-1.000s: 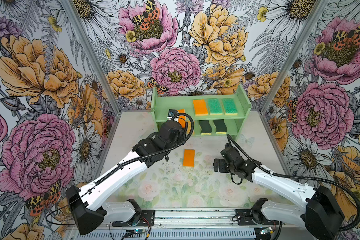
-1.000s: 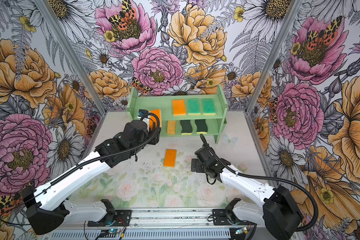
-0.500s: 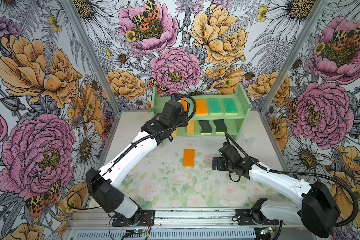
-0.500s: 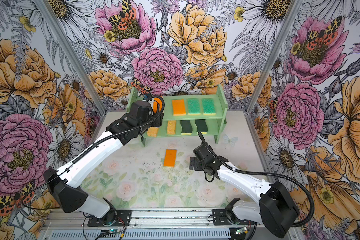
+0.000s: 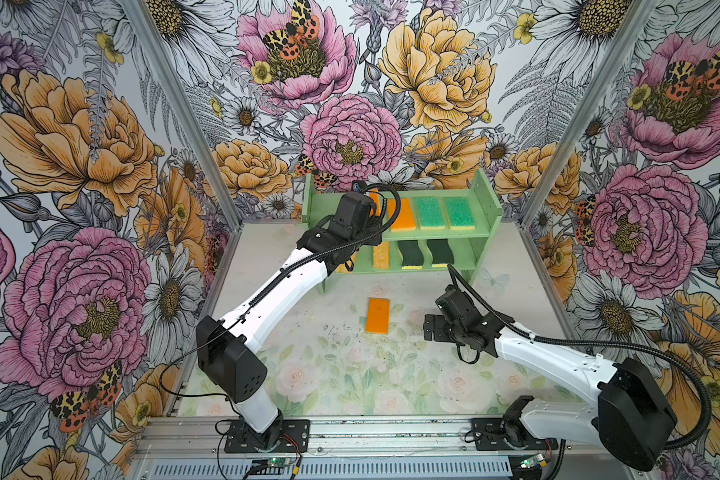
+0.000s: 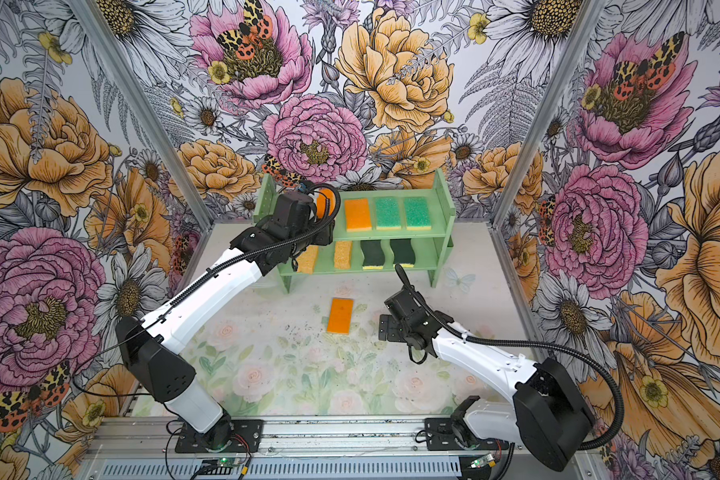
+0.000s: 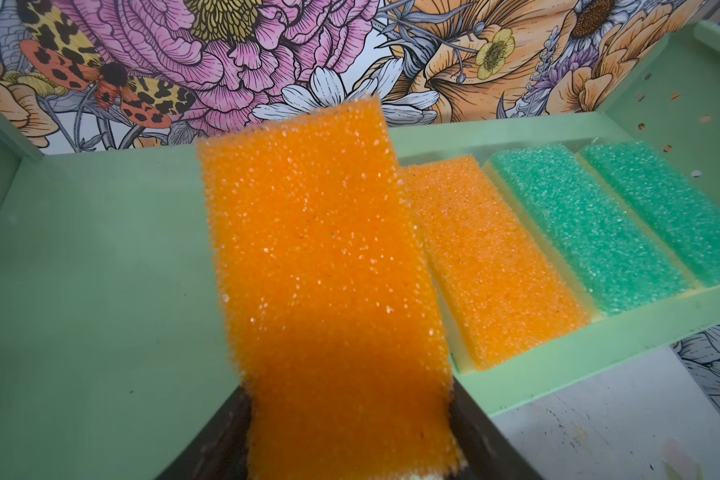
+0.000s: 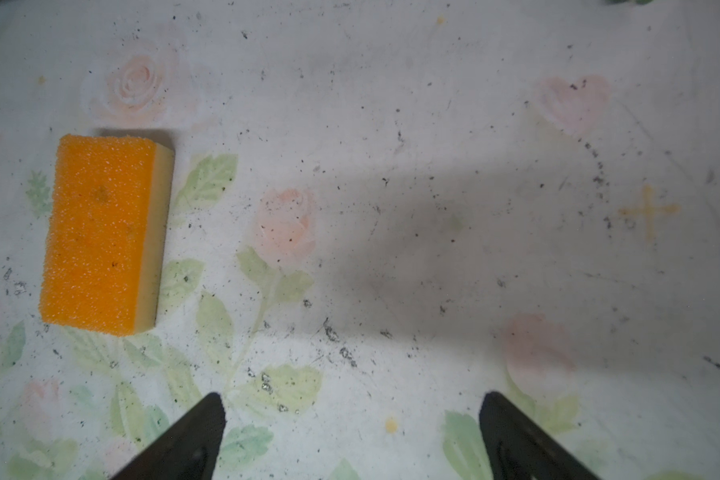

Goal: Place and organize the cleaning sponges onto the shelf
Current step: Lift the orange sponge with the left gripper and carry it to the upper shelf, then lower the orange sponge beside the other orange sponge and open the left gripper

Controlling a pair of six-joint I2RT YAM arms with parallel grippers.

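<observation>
Over the bare left part of the upper tier of the shelf (image 7: 80, 270), the left gripper (image 7: 350, 440) is closed on the near end of the held sponge (image 7: 321, 257). The sponge's far end points toward the back wall. Whether it touches the tier cannot be told.

The loose sponge (image 5: 378, 316) lies flat on the table (image 5: 350, 374), near of the shelf and apart from it. The right gripper (image 8: 352, 405) hovers to its right with jaws wide and nothing between them.

Handling (judged): each sponge is light, soft and compressible, and the rough top resists slipping. A pinch across the long foam sides at mid-length should keep the loose sponge level. A grip at one end lets the free end sag or tilt.

Appearance: the held sponge is a rectangle with a coarse, glinting orange scouring face. The loose sponge shows the same face over pale yellow foam.

Already shelved:
- Upper tier, to the right of the held sponge: an orange-topped sponge (image 7: 491, 257) and a green-topped pair (image 7: 587, 232), side by side.
- Lower tier: porous yellow sponges (image 5: 381, 254) and wavy dark-green-topped sponges (image 5: 410, 253).
</observation>
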